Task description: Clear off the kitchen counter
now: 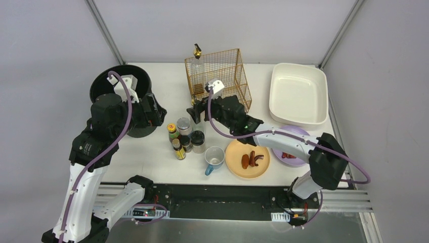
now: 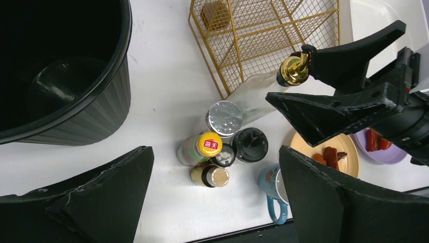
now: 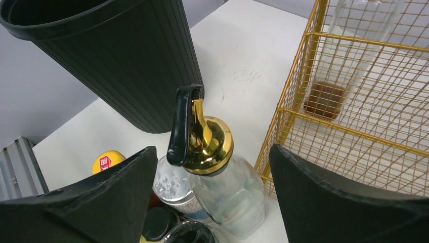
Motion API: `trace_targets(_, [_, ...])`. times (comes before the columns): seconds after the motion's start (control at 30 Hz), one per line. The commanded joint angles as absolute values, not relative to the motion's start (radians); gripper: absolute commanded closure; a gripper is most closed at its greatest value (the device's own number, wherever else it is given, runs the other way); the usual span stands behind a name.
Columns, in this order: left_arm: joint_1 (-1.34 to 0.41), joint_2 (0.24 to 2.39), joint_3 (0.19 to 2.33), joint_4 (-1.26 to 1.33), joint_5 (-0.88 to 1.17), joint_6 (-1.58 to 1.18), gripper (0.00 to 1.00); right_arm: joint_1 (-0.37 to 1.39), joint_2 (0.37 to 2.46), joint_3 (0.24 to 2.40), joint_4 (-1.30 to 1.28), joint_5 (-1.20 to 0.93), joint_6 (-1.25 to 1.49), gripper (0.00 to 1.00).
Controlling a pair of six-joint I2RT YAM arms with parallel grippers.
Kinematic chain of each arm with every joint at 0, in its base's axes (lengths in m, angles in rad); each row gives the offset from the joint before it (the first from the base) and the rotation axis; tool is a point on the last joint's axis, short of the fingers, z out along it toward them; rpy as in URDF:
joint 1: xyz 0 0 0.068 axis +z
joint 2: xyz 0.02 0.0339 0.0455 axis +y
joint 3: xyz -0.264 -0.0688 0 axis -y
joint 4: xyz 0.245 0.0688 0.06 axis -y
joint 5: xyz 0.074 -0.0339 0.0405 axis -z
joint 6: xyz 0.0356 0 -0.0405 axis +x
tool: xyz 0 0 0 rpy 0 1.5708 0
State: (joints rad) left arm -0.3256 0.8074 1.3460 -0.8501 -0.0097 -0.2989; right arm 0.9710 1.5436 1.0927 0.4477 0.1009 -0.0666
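On the white kitchen counter (image 1: 146, 159) stands a clear glass bottle with a gold pourer top (image 3: 217, 167), just in front of the gold wire rack (image 1: 218, 76). My right gripper (image 3: 213, 152) is open, one finger on each side of this bottle with gaps showing. Beside it is a tight cluster of sauce and spice bottles (image 1: 184, 137), one with a yellow cap (image 2: 209, 146). My left gripper (image 2: 215, 167) hangs open above that cluster, beside the black bin (image 1: 121, 96), with nothing between its fingers.
A second glass bottle (image 3: 361, 35) stands inside the rack. A blue mug (image 1: 214, 158), an orange plate with sausages (image 1: 248, 160) and a purple plate (image 1: 291, 152) sit near the front edge. A cream tub (image 1: 298, 93) is at the back right.
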Motion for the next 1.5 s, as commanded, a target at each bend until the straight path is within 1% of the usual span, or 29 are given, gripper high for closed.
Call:
trace_targets(0.0, [-0.319, 0.794, 1.338, -0.821, -0.023, -0.288, 0.0, 0.981, 1.584, 1.162, 0.531, 0.11, -0.087, 0.18])
trace_targets(0.13, [-0.32, 0.793, 1.333, -0.82, -0.02, -0.287, 0.01, 0.981, 1.615, 1.171, 0.543, 0.12, -0.09, 0.25])
trace_targets(0.27, [-0.319, 0.791, 1.333, -0.822, -0.018, -0.286, 0.0, 0.982, 1.636, 1.18, 0.546, 0.116, -0.099, 0.43])
trace_targets(0.33, [-0.32, 0.789, 1.332, -0.822, -0.018, -0.287, 0.0, 0.982, 1.64, 1.181, 0.55, 0.121, -0.103, 0.49])
trace_targets(0.6, [-0.319, 0.783, 1.328, -0.821, -0.019, -0.287, 0.01, 0.985, 1.62, 1.169, 0.551, 0.134, -0.135, 0.81])
trace_targets(0.7, [-0.319, 0.785, 1.328, -0.821, -0.019, -0.287, 0.0, 0.986, 1.595, 1.154, 0.551, 0.154, -0.153, 0.89])
trace_targets(0.77, [-0.319, 0.788, 1.33, -0.82, -0.019, -0.287, 0.0, 0.986, 1.575, 1.145, 0.549, 0.168, -0.17, 0.99])
trace_targets(1.03, [-0.32, 0.795, 1.336, -0.821, -0.016, -0.29, 0.0, 0.986, 1.466, 1.093, 0.55, 0.255, -0.27, 1.0])
trace_targets(1.2, [-0.319, 0.803, 1.341, -0.82, -0.014, -0.292, 0.0, 0.979, 1.4, 1.096, 0.506, 0.296, -0.352, 1.0])
trace_targets(1.47, [-0.319, 0.814, 1.347, -0.814, -0.004, -0.295, 0.0, 0.913, 1.312, 1.212, 0.314, 0.283, -0.395, 1.0])
